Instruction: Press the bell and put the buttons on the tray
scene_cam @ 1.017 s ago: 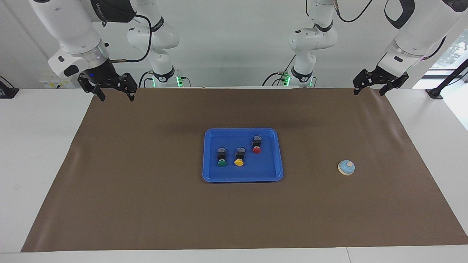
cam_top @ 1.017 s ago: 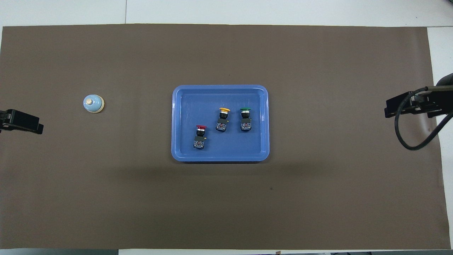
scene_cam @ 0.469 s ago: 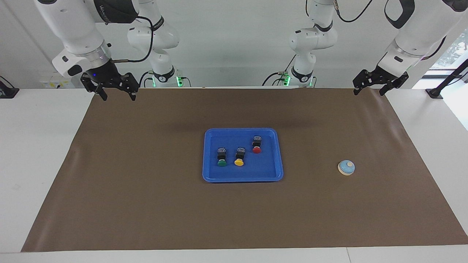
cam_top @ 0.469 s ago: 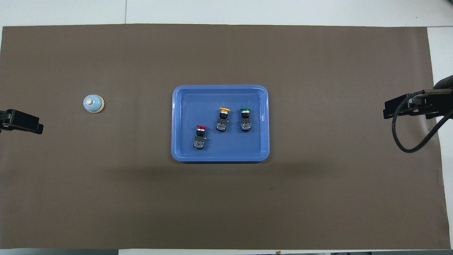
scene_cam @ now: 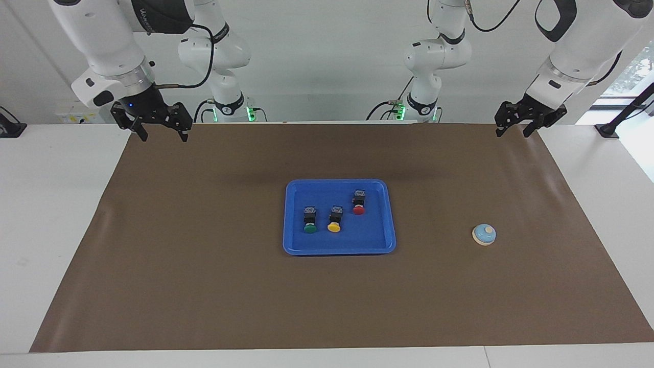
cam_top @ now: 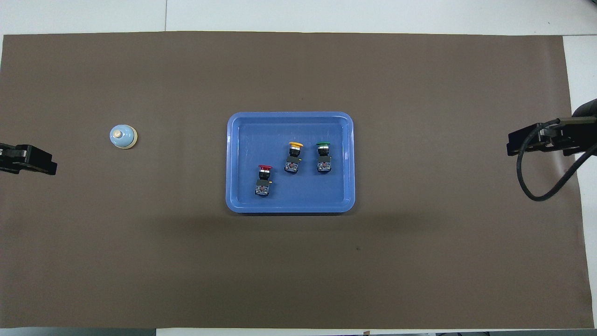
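The blue tray (scene_cam: 373, 236) lies at the middle of the brown mat. In it lie three buttons on their sides: green (scene_cam: 309, 221), yellow (scene_cam: 334, 220) and red (scene_cam: 358, 202), the red one nearest to the robots. The light-blue bell (scene_cam: 484, 234) stands on the mat toward the left arm's end. My left gripper (scene_cam: 512, 133) is open and empty, raised over the mat's edge at its own end. My right gripper (scene_cam: 163, 136) is open and empty, raised over the mat's edge at its end. The overhead view shows the tray (cam_top: 289, 128), bell (cam_top: 123, 136), left gripper (cam_top: 29, 159) and right gripper (cam_top: 536, 140).
The brown mat (scene_cam: 204, 286) covers most of the white table (scene_cam: 51, 204). A black cable (cam_top: 541, 186) loops from the right arm's wrist over the mat's end.
My right gripper has shifted a little. My left gripper has turned a bit at the wrist, its fingers looking closer together. Tray, buttons and bell have not moved.
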Tool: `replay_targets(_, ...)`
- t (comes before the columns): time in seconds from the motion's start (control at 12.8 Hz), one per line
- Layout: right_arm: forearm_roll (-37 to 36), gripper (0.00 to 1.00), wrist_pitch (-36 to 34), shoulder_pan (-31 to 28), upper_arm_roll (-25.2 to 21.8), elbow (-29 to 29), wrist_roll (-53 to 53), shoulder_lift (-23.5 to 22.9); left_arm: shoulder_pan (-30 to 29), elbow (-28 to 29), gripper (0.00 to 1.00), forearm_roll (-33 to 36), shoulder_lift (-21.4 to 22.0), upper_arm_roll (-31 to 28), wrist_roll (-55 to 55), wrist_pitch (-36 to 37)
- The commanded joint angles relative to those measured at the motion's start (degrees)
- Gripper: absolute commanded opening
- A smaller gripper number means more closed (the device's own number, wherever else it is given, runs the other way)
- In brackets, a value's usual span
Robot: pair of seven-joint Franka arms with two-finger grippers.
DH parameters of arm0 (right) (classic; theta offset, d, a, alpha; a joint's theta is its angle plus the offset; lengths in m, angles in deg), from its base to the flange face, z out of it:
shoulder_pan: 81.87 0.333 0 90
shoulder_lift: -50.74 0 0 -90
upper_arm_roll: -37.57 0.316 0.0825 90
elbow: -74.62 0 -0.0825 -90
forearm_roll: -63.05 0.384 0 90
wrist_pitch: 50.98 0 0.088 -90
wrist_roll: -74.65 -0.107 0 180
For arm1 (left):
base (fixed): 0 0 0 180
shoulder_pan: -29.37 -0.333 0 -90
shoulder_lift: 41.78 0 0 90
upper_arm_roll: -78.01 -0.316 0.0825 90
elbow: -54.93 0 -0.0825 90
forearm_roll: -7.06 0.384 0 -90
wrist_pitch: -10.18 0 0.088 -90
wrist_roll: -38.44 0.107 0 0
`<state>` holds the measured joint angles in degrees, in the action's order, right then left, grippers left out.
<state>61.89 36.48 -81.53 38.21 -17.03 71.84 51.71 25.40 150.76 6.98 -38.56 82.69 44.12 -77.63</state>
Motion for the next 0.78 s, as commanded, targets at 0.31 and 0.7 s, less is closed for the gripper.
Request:
replay_targets(0.31,-0.4,1.00,0.6,-1.5,1.1,-1.2,0.6,1.0,-0.2,7.4,0.00,0.1,-8.3,-0.4,-0.4,-18.9)
replay_targets(0.7,-0.4,1.00,0.6,-1.5,1.1,-1.2,0.6,1.0,-0.2,8.4,0.00,0.7,-18.1,-0.5,-0.8,-31.5)
